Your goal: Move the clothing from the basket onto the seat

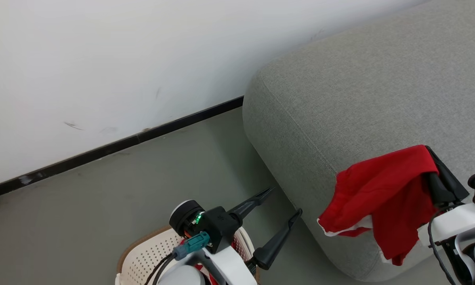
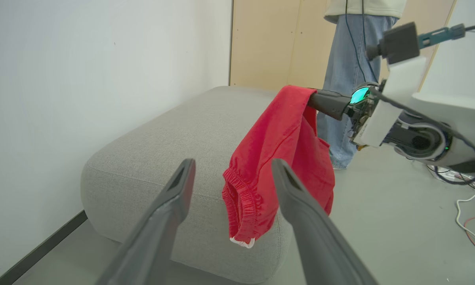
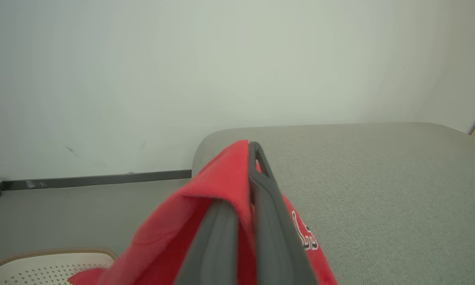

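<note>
One piece of red clothing (image 1: 380, 186) is clamped in my right claw (image 3: 254, 152), hanging down from it at the corner of the grey seat (image 1: 360, 79). My left claw (image 1: 285, 201), fingers spread apart, hovers over the basket (image 1: 150, 249).

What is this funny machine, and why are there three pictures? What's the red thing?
It's a robot with two arms. One picture looks down from its head; the others come from cameras on its wrists. Each arm ends in a gripper with two dark fingers. The right gripper is shut on red clothing hanging over the edge of the grey sofa. The left gripper is open and empty, near the white basket on the floor. A person stands nearby.
</note>
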### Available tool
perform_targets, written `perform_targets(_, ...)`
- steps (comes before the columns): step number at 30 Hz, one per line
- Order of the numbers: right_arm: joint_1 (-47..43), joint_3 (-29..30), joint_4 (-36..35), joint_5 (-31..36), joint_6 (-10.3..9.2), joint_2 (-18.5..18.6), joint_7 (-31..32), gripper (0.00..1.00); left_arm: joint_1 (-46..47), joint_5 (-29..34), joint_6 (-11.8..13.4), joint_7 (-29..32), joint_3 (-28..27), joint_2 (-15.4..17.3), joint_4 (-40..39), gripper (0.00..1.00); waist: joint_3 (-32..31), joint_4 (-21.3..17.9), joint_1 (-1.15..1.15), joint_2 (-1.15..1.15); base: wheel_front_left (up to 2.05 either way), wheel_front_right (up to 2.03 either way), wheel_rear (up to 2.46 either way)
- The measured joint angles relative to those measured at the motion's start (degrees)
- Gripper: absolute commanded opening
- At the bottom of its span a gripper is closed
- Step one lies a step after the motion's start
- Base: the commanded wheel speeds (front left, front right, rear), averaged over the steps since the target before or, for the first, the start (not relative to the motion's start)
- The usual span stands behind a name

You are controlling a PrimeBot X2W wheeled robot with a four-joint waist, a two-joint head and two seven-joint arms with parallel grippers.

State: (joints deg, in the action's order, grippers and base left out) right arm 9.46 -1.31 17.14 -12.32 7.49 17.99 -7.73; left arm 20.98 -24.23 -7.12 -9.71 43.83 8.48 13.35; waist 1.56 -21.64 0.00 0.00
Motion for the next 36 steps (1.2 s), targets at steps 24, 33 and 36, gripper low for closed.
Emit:
perform_targets(24,23.6,3.4,8.9,-2.0,0.00,8.1,7.6,0.00,2.4,3.4,3.1,0.8,-2.8,2.6,-3.5,1.00,6.7,4.5,0.00,0.00,0.00,0.00,0.00)
perform_targets(33,28.9,6.8,13.2,-2.1,0.00,11.6,8.3,0.00,4.3,4.8,3.6,2.2,-2.7,3.1,-6.6,1.00,10.2,6.7,0.00,0.00,0.00,0.00,0.00)
perform_targets(36,30.7,8.1,14.9,-2.1,0.00,12.8,8.3,0.00,5.4,5.3,3.6,2.4,-2.6,3.1,-7.9,1.00,11.7,7.6,0.00,0.00,0.00,0.00,0.00)
